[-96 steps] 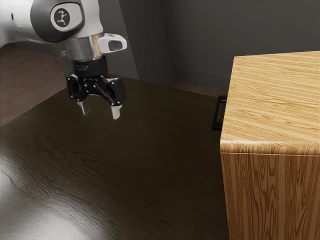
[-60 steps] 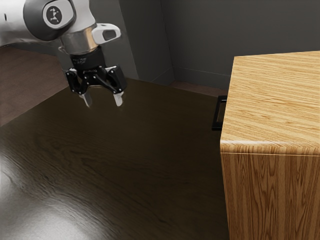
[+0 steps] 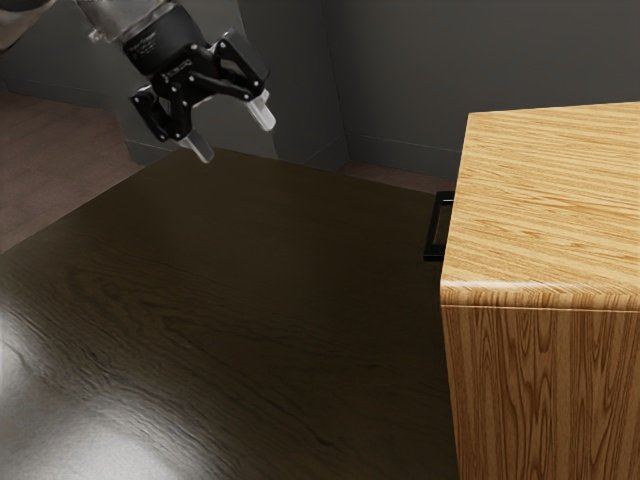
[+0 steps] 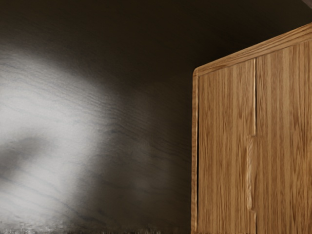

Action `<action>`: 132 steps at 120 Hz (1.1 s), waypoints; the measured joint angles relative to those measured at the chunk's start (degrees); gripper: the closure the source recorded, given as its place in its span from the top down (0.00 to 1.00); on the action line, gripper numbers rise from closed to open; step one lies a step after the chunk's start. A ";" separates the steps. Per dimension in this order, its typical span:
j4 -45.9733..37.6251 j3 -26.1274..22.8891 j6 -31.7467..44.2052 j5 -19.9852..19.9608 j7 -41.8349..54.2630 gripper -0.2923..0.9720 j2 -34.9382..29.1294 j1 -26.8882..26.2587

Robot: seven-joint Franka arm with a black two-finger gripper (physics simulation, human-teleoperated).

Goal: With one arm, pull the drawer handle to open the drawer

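A dark, glossy worktop (image 3: 250, 330) spreads across the foreground, with a pale sheen at its near end. On it, at the exterior view's right, stands the oak cabinet (image 3: 545, 300). Its black drawer handle (image 3: 436, 228) juts from the face turned toward the arm. Farther back the claw (image 3: 235, 138) hangs high, spread wide and empty, well apart from the handle. By my reading, the approach, grasp and pull are all left to do. Behind are grey walls (image 3: 450, 70) and a brown floor (image 3: 50, 160).

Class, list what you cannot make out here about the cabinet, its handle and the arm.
1. Exterior view: drawer front, hidden behind the side of the light oak cabinet; its black rectangular handle pokes out.
2. Exterior view: arm above the open black two-finger pincer, cut off by the top edge.
3. Wrist view: the cabinet's far part, cut off by the right edge.
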 joint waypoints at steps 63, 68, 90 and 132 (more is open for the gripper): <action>-7.06 -4.05 6.20 -5.02 -8.00 0.72 2.02 -2.61; -7.81 -4.09 7.31 -5.23 -8.02 0.71 2.05 -3.08; -9.43 -4.23 11.61 -5.27 -7.81 0.64 2.04 -6.73; -10.74 -5.58 18.67 -7.24 -5.26 0.49 3.59 -8.02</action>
